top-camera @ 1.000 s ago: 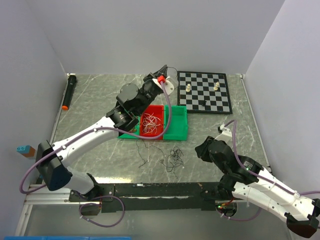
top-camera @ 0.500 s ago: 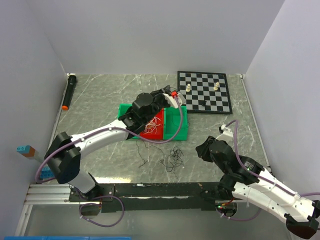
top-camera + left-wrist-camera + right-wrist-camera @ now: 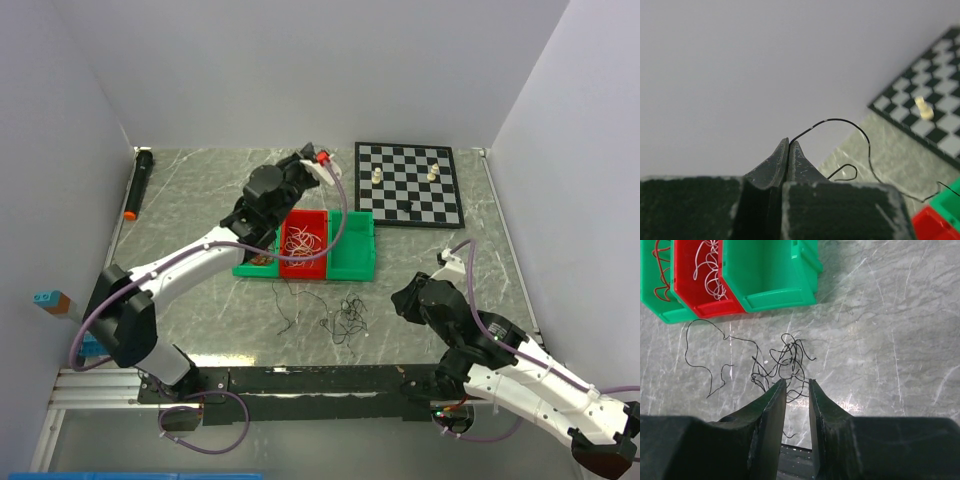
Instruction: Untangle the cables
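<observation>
My left gripper (image 3: 789, 142) is shut on the end of a thin black cable (image 3: 855, 129), which arcs away toward the bins. In the top view it (image 3: 303, 158) is raised just behind the bins. A tangle of black cables (image 3: 347, 318) lies on the table in front of the bins, and also shows in the right wrist view (image 3: 787, 362). One loose black cable (image 3: 707, 357) lies to its left. My right gripper (image 3: 797, 382) is open and empty, just on the near side of the tangle; the top view shows it (image 3: 405, 298) to the tangle's right.
Three bins stand side by side: a green one with red-brown cables (image 3: 655, 275), a red one with white cables (image 3: 303, 240), and a green one (image 3: 352, 245). A chessboard (image 3: 410, 185) with a few pieces lies at the back right. A black marker (image 3: 138, 180) lies at the far left.
My left arm swung down over the bins and came back behind them, still pinching the black cable. The right arm and the black tangle have not moved.
</observation>
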### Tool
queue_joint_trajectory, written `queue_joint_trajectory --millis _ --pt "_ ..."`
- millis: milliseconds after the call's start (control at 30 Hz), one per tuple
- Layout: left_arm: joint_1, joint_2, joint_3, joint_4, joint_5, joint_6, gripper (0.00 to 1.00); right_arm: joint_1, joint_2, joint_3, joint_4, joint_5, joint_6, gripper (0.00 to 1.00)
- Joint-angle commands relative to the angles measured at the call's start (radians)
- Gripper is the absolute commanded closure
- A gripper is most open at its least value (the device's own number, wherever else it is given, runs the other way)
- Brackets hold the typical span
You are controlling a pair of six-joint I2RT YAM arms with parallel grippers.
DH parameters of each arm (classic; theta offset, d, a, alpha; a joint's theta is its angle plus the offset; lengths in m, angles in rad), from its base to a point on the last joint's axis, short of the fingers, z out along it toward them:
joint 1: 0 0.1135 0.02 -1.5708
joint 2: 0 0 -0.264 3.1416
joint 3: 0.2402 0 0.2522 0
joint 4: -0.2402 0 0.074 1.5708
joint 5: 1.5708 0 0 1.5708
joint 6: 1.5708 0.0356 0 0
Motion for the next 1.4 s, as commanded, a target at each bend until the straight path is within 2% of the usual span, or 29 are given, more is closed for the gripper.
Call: queue_joint_trajectory --millis 0,233,600,933,1167,1367 --pt "-0.001 -0.089 0.133 0.028 0.047 -0.098 0.99 -0.008 0.014 -0.006 0.031 -0.011 -0.012 0.69" --pt "-0.001 -0.121 0.142 0.005 0.045 -0.158 0.99 -0.008 0.017 -0.011 0.036 -0.022 -0.014 0.7" --pt "-0.003 -0.129 0.044 -0.006 0.06 -0.062 0.99 -0.008 0.011 -0.011 0.024 -0.016 -0.006 0.71" --pt "-0.029 -0.121 0.012 -0.02 0.082 -0.068 0.99 -0.006 0.004 -0.017 0.022 -0.018 -0.002 0.71" --pt "-0.032 -0.115 0.052 -0.019 0.077 -0.06 0.99 -0.008 -0.003 -0.017 0.017 -0.019 -0.003 0.71" --pt "-0.047 -0.139 0.004 -0.024 0.083 -0.043 0.99 -0.008 -0.006 -0.02 0.017 -0.022 -0.003 0.71"
